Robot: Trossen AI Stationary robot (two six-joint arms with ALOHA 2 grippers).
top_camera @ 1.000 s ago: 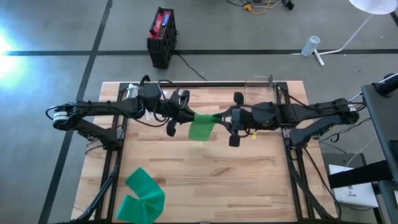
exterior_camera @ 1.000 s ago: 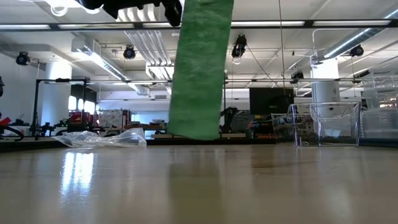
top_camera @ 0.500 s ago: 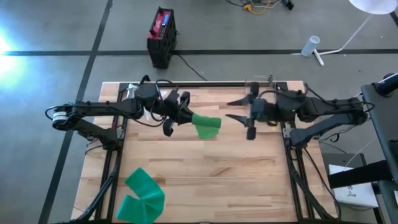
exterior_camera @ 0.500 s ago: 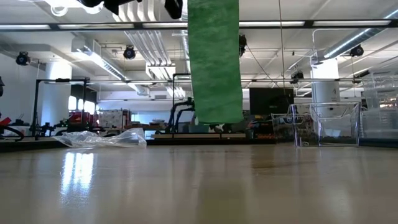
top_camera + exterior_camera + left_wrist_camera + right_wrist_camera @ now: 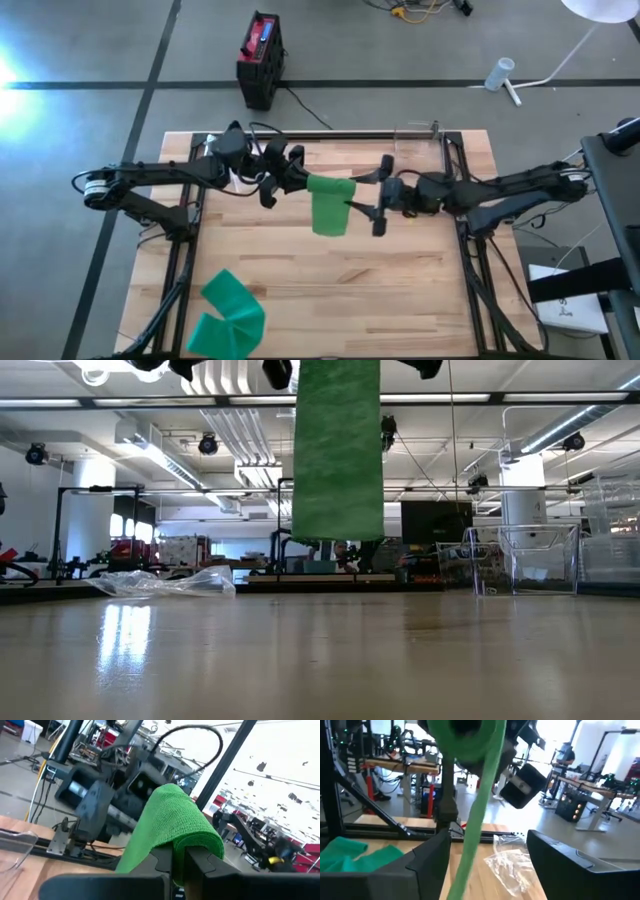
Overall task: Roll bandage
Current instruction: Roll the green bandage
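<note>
A green bandage (image 5: 328, 203) hangs in the air over the middle of the table. Its upper end is wound into a roll (image 5: 192, 827), around the fingertips of my shut left gripper (image 5: 298, 183). The loose strip (image 5: 338, 455) hangs straight down, and its lower edge (image 5: 338, 536) is clear of the tabletop. My right gripper (image 5: 362, 194) is open just to the right of the bandage. In the right wrist view its two fingers (image 5: 432, 855) stand on either side of the hanging strip (image 5: 472, 827) without touching it. My left gripper is shut, with the rolled upper end of the bandage (image 5: 180, 842) wound around its two fingers (image 5: 200, 862). Several layers of cloth are wrapped over the fingertips. The fingers come in about level from the table's left. The strip hangs slack below them, lifted clear of the table.
A second piece of green bandage (image 5: 230, 312) lies folded at the table's near left corner. A crumpled clear plastic bag (image 5: 165, 582) lies at the far left. A clear plastic box (image 5: 525, 560) stands at the far right.
My right gripper has opened and drawn back toward the table's right edge. It has then come back down toward the bandage with its fingers wide apart. My left gripper has rolled about its own axis, and the hanging strip has swung a little to the right and now hangs straight.
</note>
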